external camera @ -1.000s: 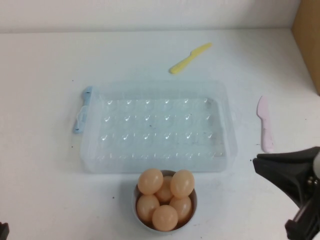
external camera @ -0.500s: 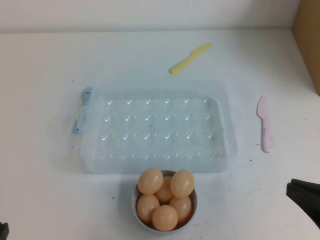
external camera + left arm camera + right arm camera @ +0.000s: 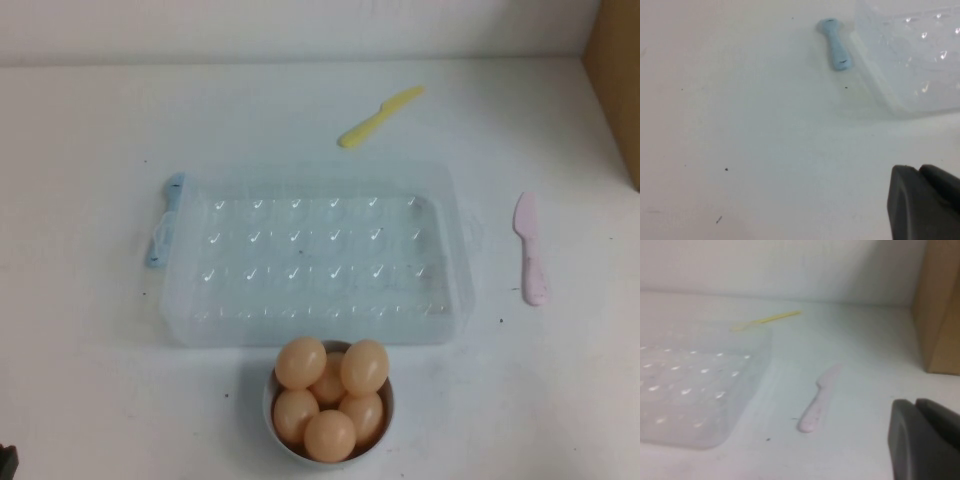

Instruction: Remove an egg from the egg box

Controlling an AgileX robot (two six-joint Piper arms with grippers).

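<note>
Looking down from above, a box (image 3: 315,255) of clear plastic is seen in the middle of the table (image 3: 80,380), with a blue piece beside one end. An egg (image 3: 301,362) is piled with five more eggs in a grey metal bowl (image 3: 274,420), just beside the long wall of the box.

The left gripper (image 3: 925,202) is held low over the table. The blue piece and a corner of the box are seen ahead of it, well apart from it. The gripper is closed.

The right gripper (image 3: 925,440) is held low too. A pink knife (image 3: 818,399) is found ahead of it, and a yellow knife (image 3: 766,319) far beyond that. A brown board (image 3: 940,305) is seen off to one side. This gripper is closed too.
</note>
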